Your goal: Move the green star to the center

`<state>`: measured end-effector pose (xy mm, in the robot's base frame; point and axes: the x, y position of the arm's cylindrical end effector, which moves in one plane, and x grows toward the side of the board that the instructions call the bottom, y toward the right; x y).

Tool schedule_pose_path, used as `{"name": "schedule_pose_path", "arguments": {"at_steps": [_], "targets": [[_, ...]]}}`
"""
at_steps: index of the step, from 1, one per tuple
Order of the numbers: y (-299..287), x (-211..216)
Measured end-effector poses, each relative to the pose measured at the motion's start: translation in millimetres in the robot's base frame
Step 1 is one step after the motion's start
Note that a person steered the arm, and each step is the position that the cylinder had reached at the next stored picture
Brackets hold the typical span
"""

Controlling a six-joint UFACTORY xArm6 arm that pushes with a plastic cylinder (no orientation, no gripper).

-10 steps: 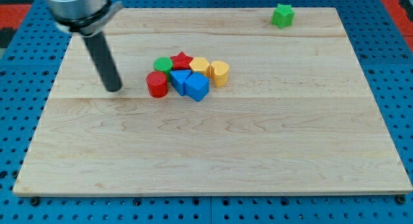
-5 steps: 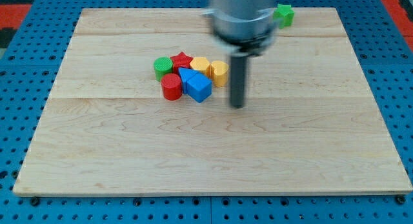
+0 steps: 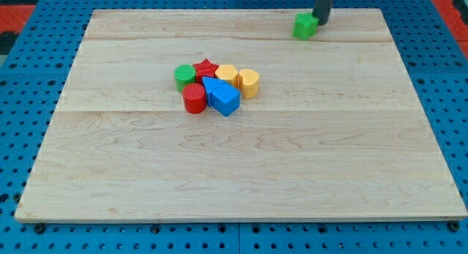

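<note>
The green star [image 3: 305,25] lies near the board's top edge, right of the middle. My tip [image 3: 320,22] stands right against its right side, the rod rising out of the view's top. Far below and to the left sits a tight cluster near the board's middle: a green cylinder [image 3: 184,76], a red star [image 3: 207,69], a red cylinder [image 3: 194,98], two blue blocks [image 3: 221,96], a yellow block [image 3: 227,73] and a yellow heart-like block [image 3: 249,83].
The wooden board [image 3: 292,166] lies on a blue pegboard surface [image 3: 453,100]. The green star is close to the board's top edge.
My tip went from the cluster's left, across its right side, up to the green star. The red cylinder was nudged right earlier. The green star has shifted left and slightly down.
</note>
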<state>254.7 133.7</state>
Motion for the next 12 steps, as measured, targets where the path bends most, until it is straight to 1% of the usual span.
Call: {"name": "schedule_pose_path", "arguments": {"at_steps": [1,2,3,4,5,6,7,8,9,10,11,12], "targets": [[-10,26],[2,67],[11,24],[-16,-11],[-59,13],[-57,63],[-61,36],[-81,17],[-82,57],[-29,104],[-19,78],[-33,50]]}}
